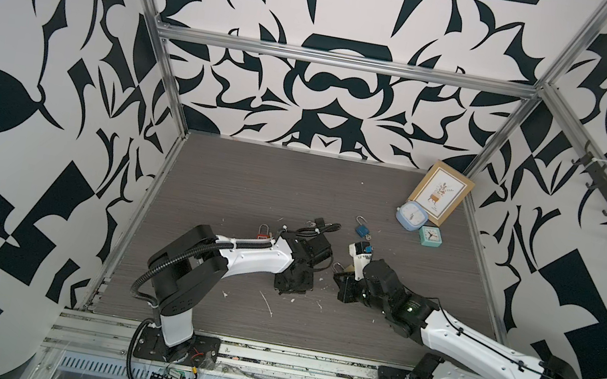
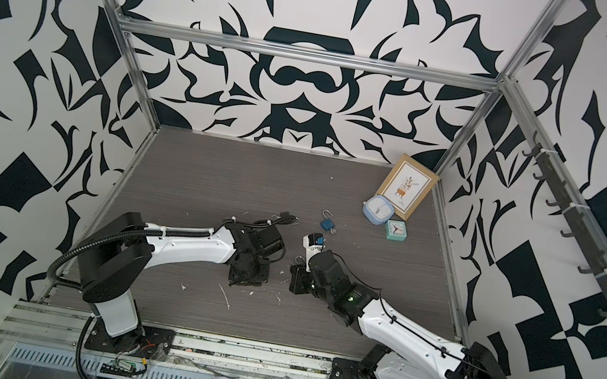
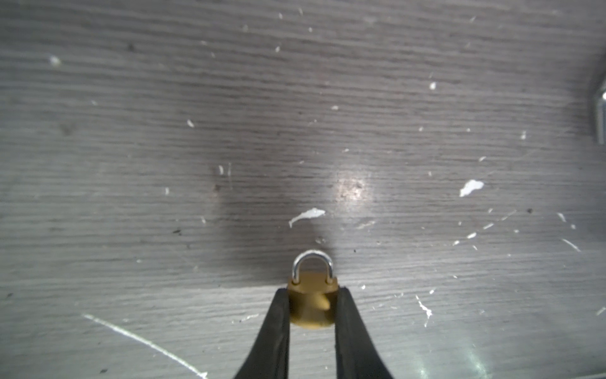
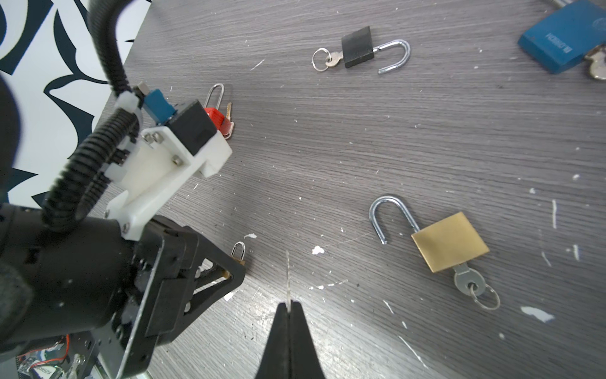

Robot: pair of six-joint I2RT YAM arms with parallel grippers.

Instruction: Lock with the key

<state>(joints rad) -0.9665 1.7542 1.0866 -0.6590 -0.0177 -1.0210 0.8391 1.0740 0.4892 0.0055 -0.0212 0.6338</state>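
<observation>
My left gripper (image 3: 312,292) is shut on a small brass padlock (image 3: 311,305), held just above the grey table with its shackle pointing away; both shackle legs meet the body. The right wrist view shows the same padlock (image 4: 238,252) poking out of the left gripper (image 4: 229,274). My right gripper (image 4: 288,303) is shut on a thin key (image 4: 288,275), seen edge-on and sticking out past the tips. The key's tip is a short way beside the small padlock and apart from it. In both top views the two grippers (image 1: 293,283) (image 1: 343,288) face each other mid-table.
More padlocks lie on the table (image 4: 360,147): a large brass one (image 4: 449,241) with open shackle and key, a black one (image 4: 357,47) with key, a red one (image 4: 218,118) and a blue one (image 1: 362,230). Two clocks (image 1: 411,214) and a picture frame (image 1: 440,191) stand at the back right.
</observation>
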